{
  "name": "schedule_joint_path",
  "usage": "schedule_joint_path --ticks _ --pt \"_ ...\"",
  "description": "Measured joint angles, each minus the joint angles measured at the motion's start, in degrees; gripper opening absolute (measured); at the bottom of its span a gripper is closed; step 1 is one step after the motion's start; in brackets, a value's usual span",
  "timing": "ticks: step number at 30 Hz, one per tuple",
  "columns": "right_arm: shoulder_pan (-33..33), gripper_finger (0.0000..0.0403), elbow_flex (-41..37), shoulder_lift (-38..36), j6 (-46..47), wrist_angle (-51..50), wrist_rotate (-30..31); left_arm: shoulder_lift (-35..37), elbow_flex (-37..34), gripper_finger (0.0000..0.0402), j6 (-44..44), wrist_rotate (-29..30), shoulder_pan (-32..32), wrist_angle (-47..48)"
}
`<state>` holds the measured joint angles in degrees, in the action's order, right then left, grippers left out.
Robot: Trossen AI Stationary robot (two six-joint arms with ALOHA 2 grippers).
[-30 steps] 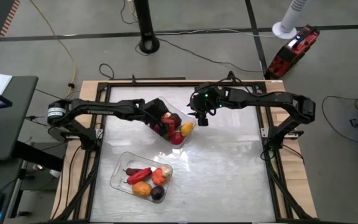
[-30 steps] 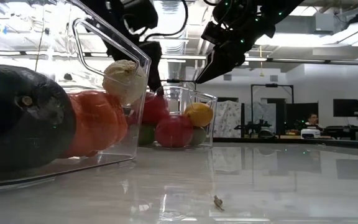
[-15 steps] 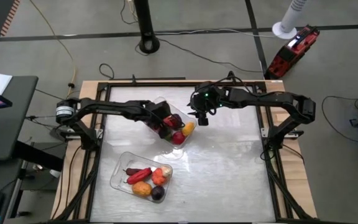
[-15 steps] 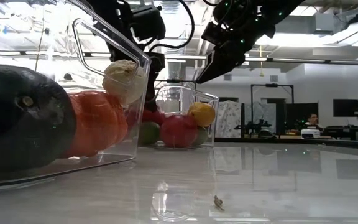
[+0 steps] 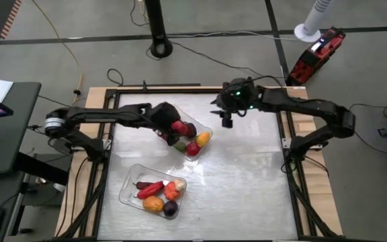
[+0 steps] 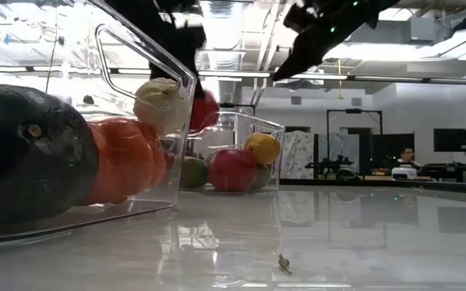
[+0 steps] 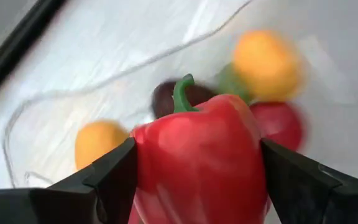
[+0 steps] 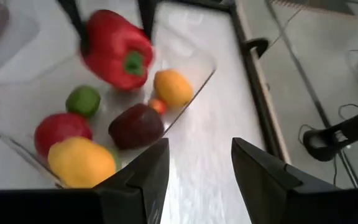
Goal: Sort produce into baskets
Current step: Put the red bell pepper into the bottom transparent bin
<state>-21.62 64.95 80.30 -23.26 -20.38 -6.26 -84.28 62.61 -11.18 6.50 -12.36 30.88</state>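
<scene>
While the left gripper is pinching a glossy red bell pepper with a green stem between its jaws, it is hanging above the far clear plastic basket of fruit. The right gripper, jaws spread, is hovering beside that basket over the worktop.

The bell pepper was glossy red with a green stem, held between the left hand's dark fingers. In the clear far basket lay 1 green lime, 2 red, 1 dark maroon and 2 yellow-orange fruits. The counter was pale, whitish.
</scene>
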Motion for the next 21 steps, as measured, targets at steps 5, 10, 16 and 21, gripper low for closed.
schedule_joint_path --ticks 5,10,16,21 --pt "-0.12 0.019 0.0 -3.43 3.93 -1.69 0.02 7.66 0.02 0.0277 3.23 -7.12 4.41 -0.99" --pt "0.63 0.0186 0.0 -3.44 7.71 -4.81 0.09 10.24 0.02 0.0282 4.17 -15.18 15.71 1.39" --pt "0.92 0.0185 0.0 -3.44 12.56 -4.57 0.47 10.19 -0.58 0.0284 1.86 -12.82 29.44 8.52" --pt "0.87 0.0185 0.0 -3.44 15.14 -8.28 0.52 10.13 -2.98 0.0299 -6.49 -4.9 35.11 8.41"
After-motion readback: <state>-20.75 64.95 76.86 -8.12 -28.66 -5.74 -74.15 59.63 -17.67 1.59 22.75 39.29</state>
